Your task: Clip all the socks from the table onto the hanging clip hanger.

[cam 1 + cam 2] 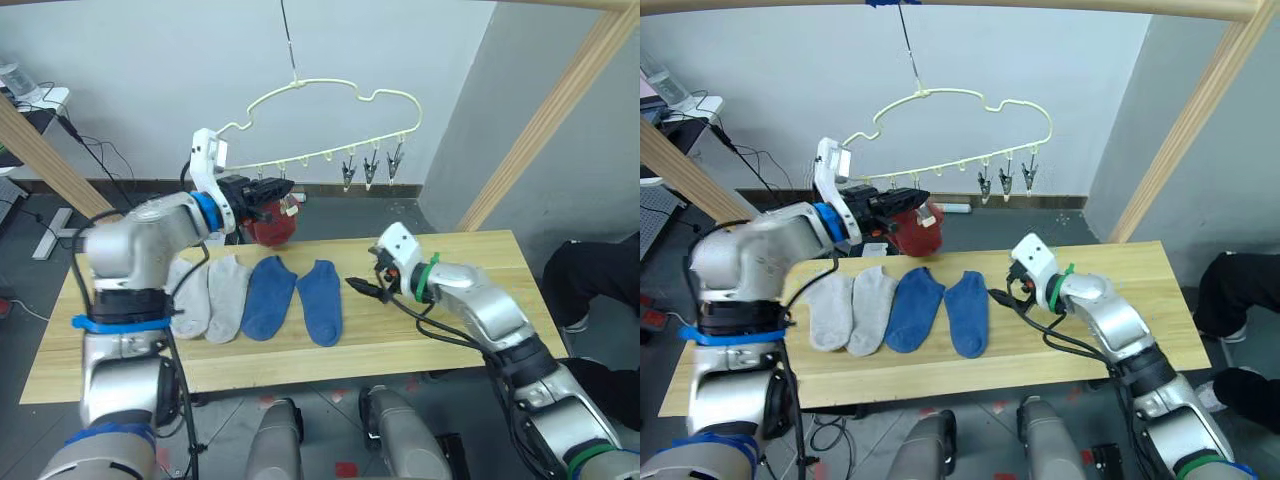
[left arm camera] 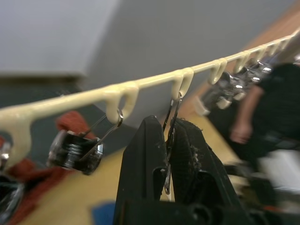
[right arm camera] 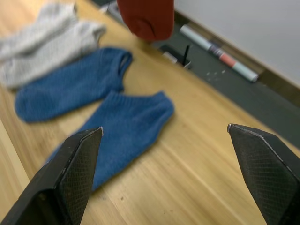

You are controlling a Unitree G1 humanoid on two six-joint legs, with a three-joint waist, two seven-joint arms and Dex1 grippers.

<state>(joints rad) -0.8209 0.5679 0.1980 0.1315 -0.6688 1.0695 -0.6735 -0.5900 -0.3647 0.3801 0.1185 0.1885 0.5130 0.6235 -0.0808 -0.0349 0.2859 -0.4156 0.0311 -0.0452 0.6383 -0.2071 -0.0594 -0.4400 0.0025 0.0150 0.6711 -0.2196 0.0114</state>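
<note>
My left gripper [image 2: 168,154] is up at the clip hanger [image 1: 330,110], its fingers pinched on the wire handles of one small silver clip [image 2: 169,140] under the pale-yellow bar. A rust-red sock [image 1: 272,222] hangs just beside that gripper; I cannot tell whether a clip already grips it. My right gripper [image 3: 164,173] hovers low over the table [image 1: 460,300] with its fingers spread wide and nothing between them, just beside the nearer blue sock [image 1: 322,300]. Next to it lie the second blue sock [image 1: 268,296] and two light grey socks [image 1: 210,296], flat in a row. I judge the step in hand is clipping the nearer blue sock. Next I must take the blue sock beneath my right gripper, then feed its cuff into the squeezed clip and release
</note>
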